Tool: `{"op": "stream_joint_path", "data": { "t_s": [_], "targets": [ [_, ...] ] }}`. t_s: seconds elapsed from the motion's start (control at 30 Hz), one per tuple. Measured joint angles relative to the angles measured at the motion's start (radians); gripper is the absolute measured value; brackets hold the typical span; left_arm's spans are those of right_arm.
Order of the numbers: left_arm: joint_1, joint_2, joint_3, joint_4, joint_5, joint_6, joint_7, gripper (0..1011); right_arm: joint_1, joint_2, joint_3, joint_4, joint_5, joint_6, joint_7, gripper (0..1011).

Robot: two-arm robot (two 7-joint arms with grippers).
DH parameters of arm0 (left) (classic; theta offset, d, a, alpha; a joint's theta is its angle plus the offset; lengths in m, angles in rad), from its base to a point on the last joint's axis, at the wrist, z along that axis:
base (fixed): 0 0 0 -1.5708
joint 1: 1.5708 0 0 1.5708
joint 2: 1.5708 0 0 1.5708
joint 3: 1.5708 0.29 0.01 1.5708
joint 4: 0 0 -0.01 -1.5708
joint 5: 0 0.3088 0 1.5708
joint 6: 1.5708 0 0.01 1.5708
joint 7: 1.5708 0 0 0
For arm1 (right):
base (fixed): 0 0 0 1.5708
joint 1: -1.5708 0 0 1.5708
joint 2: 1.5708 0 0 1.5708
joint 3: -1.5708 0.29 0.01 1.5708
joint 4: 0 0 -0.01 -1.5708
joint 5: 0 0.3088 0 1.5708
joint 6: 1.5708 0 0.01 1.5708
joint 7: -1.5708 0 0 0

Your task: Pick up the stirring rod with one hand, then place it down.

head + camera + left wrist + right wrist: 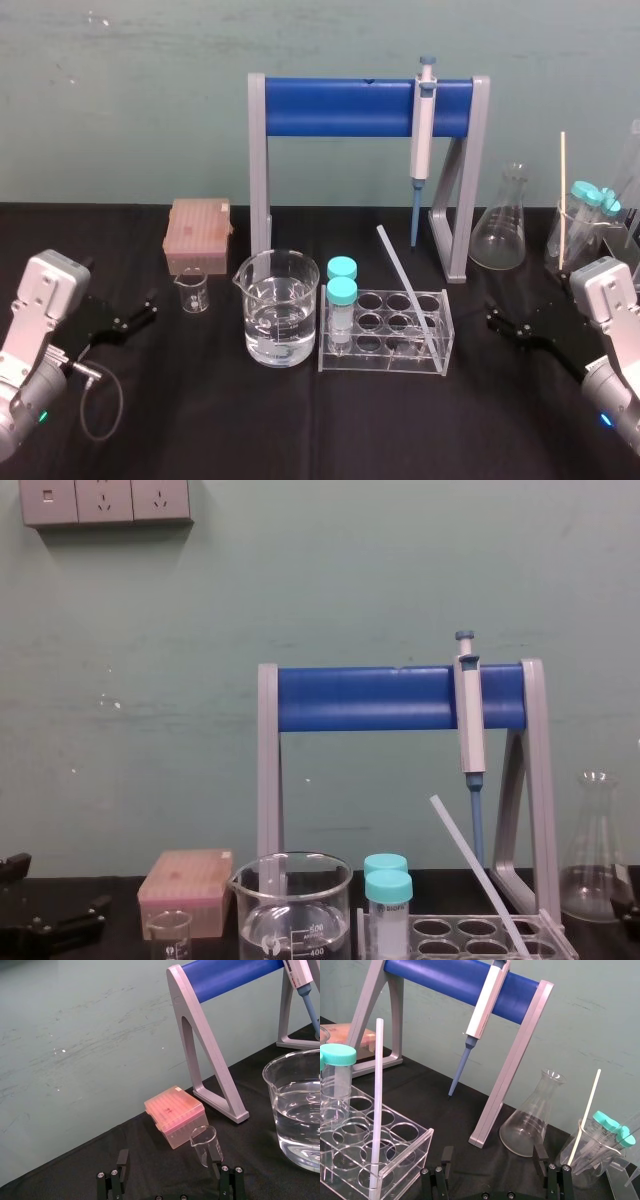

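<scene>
Currently the long translucent white stirring rod (405,286) stands tilted in the clear plastic tube rack (385,362), its lower end in a near right well and its upper end leaning left. We see two teal-capped tubes (342,292) in the rack's left wells, and a large glass beaker of water (277,312) just left of the rack. Behind them a grey-and-blue pipette (424,125) hangs on a blue-barred grey stand (335,107). The black right gripper (503,322) hovers over the black tabletop (300,425) to the right of the rack, its fingers spread and gripping nothing. The left gripper (140,310) sits at the far left, fingers likewise apart and unladen.
</scene>
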Motion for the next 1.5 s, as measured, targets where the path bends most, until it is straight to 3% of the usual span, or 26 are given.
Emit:
{"op": "stream_joint_path", "data": {
  "t_s": [1.5],
  "targets": [
    [0.0, 0.0, 0.0, 0.0, 0.0, 0.0, 0.0, 1000, 0.0, 0.0, 0.0, 0.0, 0.0, 0.0, 0.0, 1003]
  ]
}}
